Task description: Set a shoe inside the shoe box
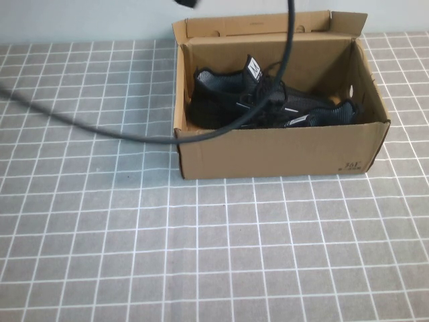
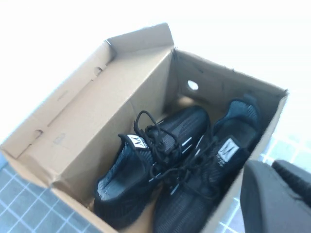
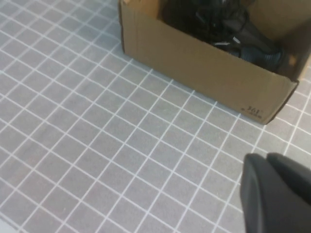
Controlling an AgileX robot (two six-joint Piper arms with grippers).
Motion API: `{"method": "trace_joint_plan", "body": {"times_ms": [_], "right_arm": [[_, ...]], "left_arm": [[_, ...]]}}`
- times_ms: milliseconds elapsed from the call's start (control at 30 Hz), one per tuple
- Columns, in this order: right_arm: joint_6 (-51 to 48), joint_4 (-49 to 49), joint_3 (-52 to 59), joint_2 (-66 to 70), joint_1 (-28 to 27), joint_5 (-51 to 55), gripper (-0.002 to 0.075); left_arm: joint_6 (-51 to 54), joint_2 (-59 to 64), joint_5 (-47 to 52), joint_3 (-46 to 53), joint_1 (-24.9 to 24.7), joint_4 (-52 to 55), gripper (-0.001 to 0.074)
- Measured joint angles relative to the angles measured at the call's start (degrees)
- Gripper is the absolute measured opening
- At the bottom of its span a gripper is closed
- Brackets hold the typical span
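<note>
Looking down from the high view, you get the shoe box (image 1: 281,151) sitting on the grey tiled surface (image 1: 134,255), toward the far right side, flap upright at the back. Two black sneakers lie inside it side by side, laces tangled in the middle. The shoe (image 1: 224,94) with the white tongue tag sits nearer the box's left end; the second shoe (image 1: 322,113) lies toward the right front wall. A black cable (image 1: 80,124) sweeps across the surface from the left and loops up over the box. Neither gripper shows in this view.

Left wrist view next: you look down into the open box (image 2: 73,145). Both sneakers are in there, touching along their inner sides, the tagged shoe (image 2: 141,174) against the long cardboard wall, the other shoe (image 2: 214,170) beside it. The left gripper (image 2: 277,199) shows as a dark blurred mass above the box's near edge, fingers together, nothing between them.

Right wrist view: you see the box's (image 3: 194,63) front wall with small black print near one corner, dark shoe material (image 3: 218,24) just visible over the rim. The right gripper (image 3: 277,194) hangs over bare tiles (image 3: 97,145), apart from the box, fingers closed and empty.
</note>
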Motion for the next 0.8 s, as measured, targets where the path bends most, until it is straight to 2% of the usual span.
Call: {"method": "trace_joint_plan", "body": {"times_ms": [167, 433, 600, 800], "right_arm": [[1.6, 0.0, 4.0, -10.4, 0.0, 1.9, -0.0016], [4.2, -0.1, 8.9, -22.5, 0.0, 0.9, -0.0016], [5.0, -0.2, 12.3, -25.5, 0.0, -5.7, -0.0016], [5.3, 1.2, 19.8, -25.6, 0.0, -18.7, -0.0016]], "left_arm": [[-3.2, -11.6, -4.3, 11.7, 0.0, 0.4, 0.0000], [-4.6, -37.4, -30.6, 48.8, 0.0, 0.2, -0.0001], [-4.6, -54.8, -47.8, 71.9, 0.0, -0.7, -0.0001], [-4.6, -72.9, -62.2, 92.7, 0.0, -4.4, -0.0001]]}}
